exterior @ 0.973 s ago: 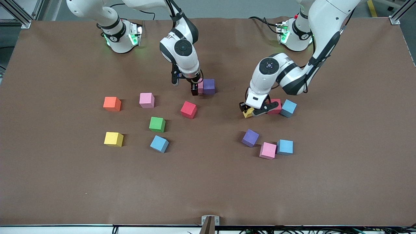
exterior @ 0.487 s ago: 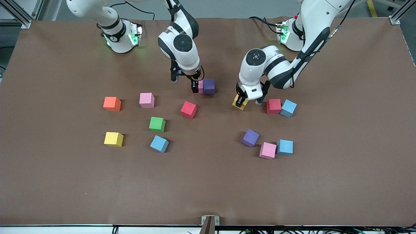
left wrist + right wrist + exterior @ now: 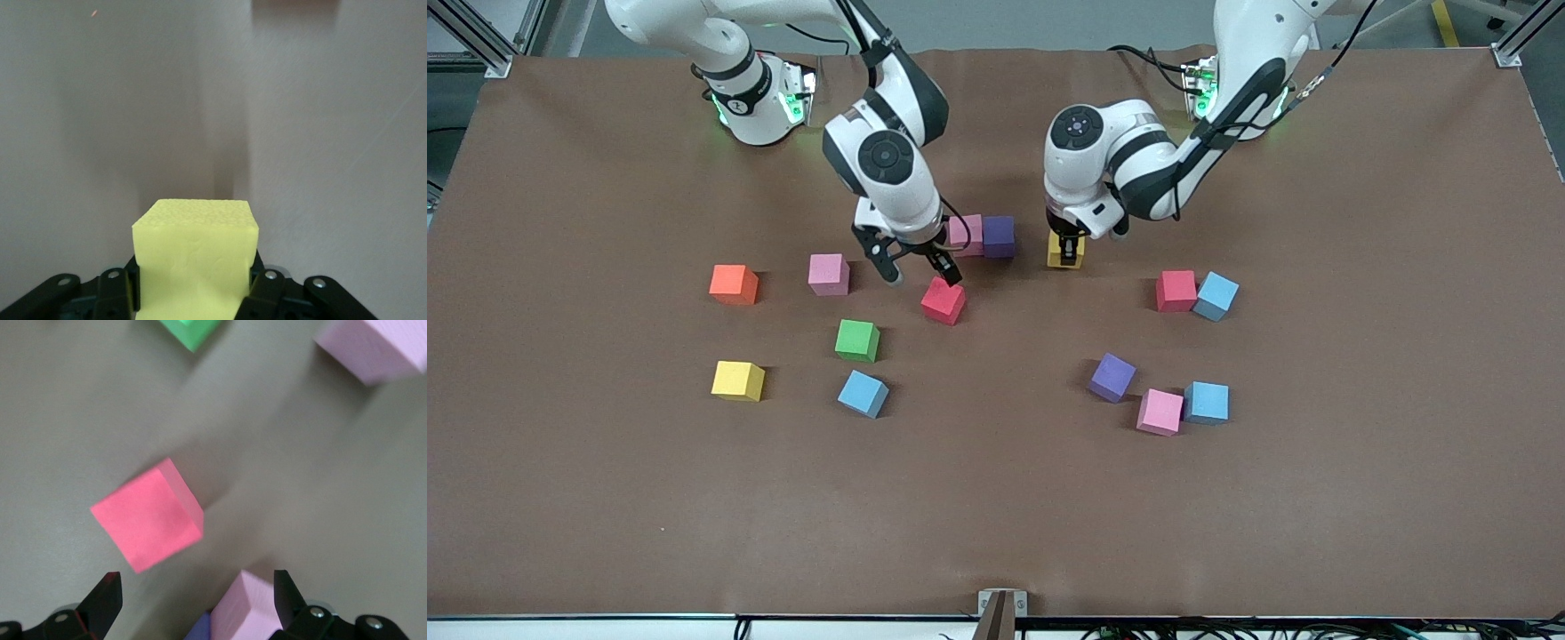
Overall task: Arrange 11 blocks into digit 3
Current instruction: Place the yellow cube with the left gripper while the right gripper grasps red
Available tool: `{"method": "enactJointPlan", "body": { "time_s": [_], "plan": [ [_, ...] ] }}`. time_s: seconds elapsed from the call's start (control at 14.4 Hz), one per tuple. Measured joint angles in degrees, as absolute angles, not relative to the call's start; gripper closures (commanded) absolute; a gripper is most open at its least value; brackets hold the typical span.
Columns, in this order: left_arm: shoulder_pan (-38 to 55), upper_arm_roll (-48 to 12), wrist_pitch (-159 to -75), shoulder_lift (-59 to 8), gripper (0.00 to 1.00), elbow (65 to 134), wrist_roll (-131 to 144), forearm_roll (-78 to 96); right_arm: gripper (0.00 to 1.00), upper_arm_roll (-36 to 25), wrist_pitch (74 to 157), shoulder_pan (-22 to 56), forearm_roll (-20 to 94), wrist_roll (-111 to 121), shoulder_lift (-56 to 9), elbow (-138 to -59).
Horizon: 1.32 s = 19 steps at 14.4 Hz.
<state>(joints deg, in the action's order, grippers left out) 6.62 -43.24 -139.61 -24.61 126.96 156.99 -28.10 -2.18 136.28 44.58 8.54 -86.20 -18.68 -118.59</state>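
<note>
The left gripper (image 3: 1066, 245) clamps a yellow block (image 3: 1065, 255), half hidden by its fingers, beside the touching pink block (image 3: 966, 235) and purple block (image 3: 999, 236). The right gripper (image 3: 918, 267), jaws wide, hangs over a red block (image 3: 943, 300).
</note>
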Motion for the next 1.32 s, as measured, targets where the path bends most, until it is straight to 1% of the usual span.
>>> {"method": "enactJointPlan", "body": {
  "time_s": [0.14,0.35,0.56,0.83,0.9,0.97,1.04,1.18,1.32],
  "plan": [
    [8.01,-43.16,-138.89,-26.07,0.46,125.46,157.67,-27.94,0.0,-2.21,136.66,43.9,8.2,-76.68,-20.34,-117.53],
    [9.5,-43.05,-137.71,-29.13,0.46,122.99,157.93,-27.9,0.0,-2.17,139.32,43.89,7.61,-67.39,-22.96,-115.61],
    [10.55,-42.79,-137.6,-31.7,0.45,121.07,158.38,-27.9,0.0,-2.18,140.06,43.88,5.23,-64.63,-25.36,-113.19],
    [13.44,-39.92,-137.58,-32.93,0.45,119.16,158.72,-27.9,0.0,-2.2,140.17,43.69,3.03,-64.49,-29.39,-111.13],
    [14.12,-39.44,-137.57,-33.11,0.44,118.81,158.77,-27.9,0.03,-2.2,140.38,43.68,3.02,-64.48,-30.28,-110.86],
    [14.59,-39.24,-137.46,-33.29,0.44,118.53,158.85,-27.9,0.11,-2.19,140.59,43.68,3.0,-64.47,-31.04,-110.69],
    [14.82,-39.18,-137.31,-33.36,0.44,118.37,158.87,-27.9,0.25,-2.17,140.73,43.68,3.0,-64.47,-31.49,-110.58],
    [14.92,-39.16,-137.21,-33.48,0.44,118.18,158.97,-27.9,0.6,-2.07,140.73,43.69,3.0,-64.47,-31.92,-110.38],
    [15.01,-39.15,-137.19,-33.6,0.44,118.09,159.21,-27.9,0.87,-1.96,140.72,43.7,2.98,-64.09,-31.94,-110.26]
  ]
}}
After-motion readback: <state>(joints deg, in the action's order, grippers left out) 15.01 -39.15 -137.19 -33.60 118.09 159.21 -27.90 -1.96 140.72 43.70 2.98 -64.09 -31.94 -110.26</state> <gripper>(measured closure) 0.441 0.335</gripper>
